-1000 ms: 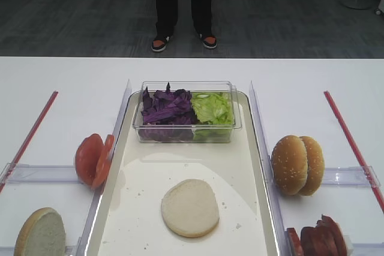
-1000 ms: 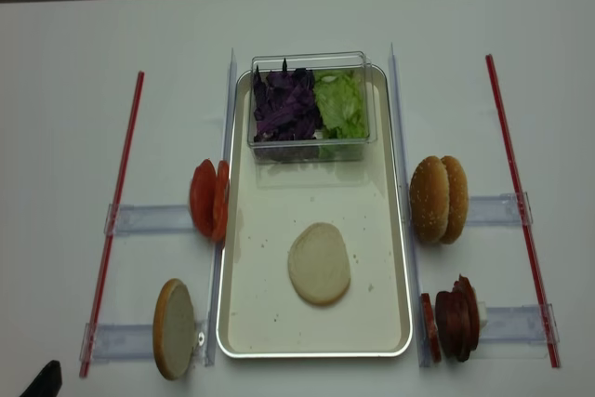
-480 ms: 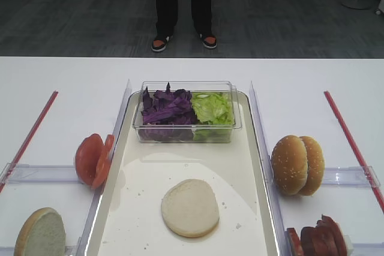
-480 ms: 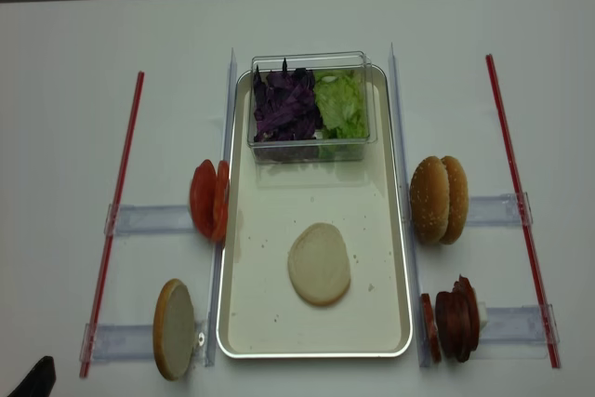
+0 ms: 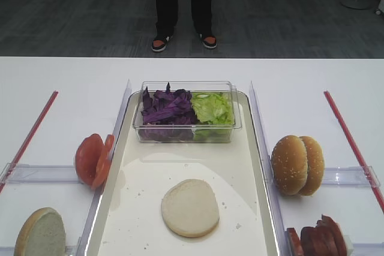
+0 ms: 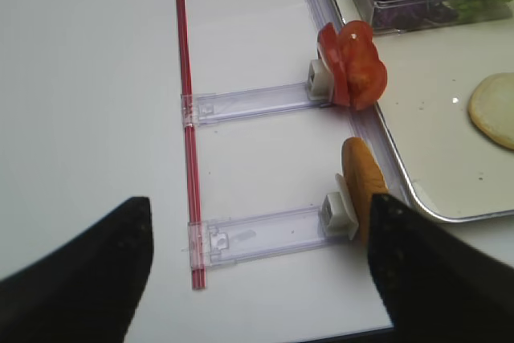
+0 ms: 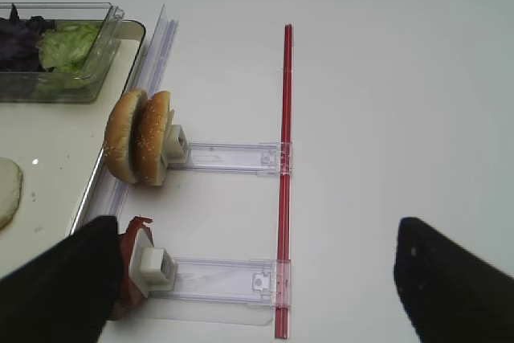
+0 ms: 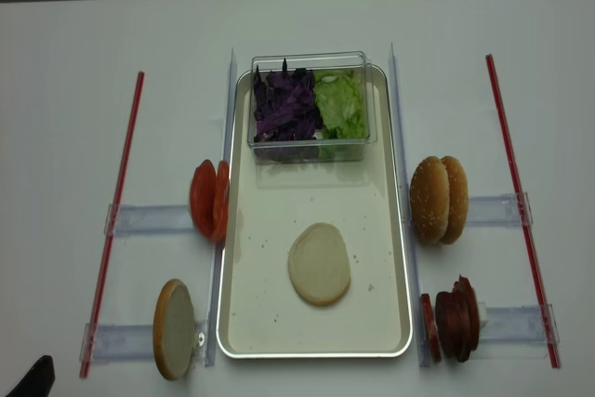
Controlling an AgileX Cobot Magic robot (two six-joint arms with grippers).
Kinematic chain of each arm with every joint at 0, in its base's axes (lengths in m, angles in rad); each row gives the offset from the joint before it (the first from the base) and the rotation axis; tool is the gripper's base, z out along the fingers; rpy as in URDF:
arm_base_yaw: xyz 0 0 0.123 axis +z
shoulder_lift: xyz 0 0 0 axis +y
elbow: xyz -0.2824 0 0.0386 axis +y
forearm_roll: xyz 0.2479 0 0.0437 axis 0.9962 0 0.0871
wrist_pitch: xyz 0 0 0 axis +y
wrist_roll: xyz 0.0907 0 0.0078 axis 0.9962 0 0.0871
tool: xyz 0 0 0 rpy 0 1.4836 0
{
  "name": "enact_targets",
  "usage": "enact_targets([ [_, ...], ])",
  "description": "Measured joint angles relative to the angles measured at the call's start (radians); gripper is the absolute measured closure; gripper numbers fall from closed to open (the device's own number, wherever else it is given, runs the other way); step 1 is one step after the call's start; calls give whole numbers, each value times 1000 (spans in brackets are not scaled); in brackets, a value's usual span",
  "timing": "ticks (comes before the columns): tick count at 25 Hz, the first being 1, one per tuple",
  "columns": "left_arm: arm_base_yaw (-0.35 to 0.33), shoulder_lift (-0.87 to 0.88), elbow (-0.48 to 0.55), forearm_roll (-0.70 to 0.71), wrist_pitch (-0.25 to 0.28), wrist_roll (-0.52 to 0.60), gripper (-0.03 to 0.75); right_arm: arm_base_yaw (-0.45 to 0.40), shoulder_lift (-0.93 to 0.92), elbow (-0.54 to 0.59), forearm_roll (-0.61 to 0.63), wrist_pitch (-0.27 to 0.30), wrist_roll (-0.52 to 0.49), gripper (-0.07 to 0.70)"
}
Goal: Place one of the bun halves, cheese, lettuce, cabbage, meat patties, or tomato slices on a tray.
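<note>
One bun half lies flat on the cream tray, toward its near end. A second bun half stands upright in a holder left of the tray. Tomato slices stand further back on that side. Meat patties stand in a row to the tray's right. Cabbage and lettuce fill a clear tub at the far end. Cheese is out of view. My left gripper is open over the bare table left of the upright bun half. My right gripper is open beside the patties, holding nothing.
Sesame buns stand on edge right of the tray. Clear plastic rails and red strips lie on the white table on both sides. A person's legs stand beyond the far table edge.
The dark tip of my left gripper at the bottom-left corner of the overhead view has slipped slightly lower. The food has not moved.
</note>
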Motion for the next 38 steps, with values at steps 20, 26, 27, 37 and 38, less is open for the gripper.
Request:
enact_targets([
  [20, 0, 0, 0, 0, 0, 0, 193, 0, 0, 0, 0, 0, 0, -62],
  [26, 0, 0, 0, 0, 0, 0, 193, 0, 0, 0, 0, 0, 0, -62],
  [27, 0, 0, 0, 0, 0, -2, 193, 0, 0, 0, 0, 0, 0, -62],
  [37, 0, 0, 0, 0, 0, -2, 193, 0, 0, 0, 0, 0, 0, -62],
  [38, 0, 0, 0, 0, 0, -2, 193, 0, 0, 0, 0, 0, 0, -62],
])
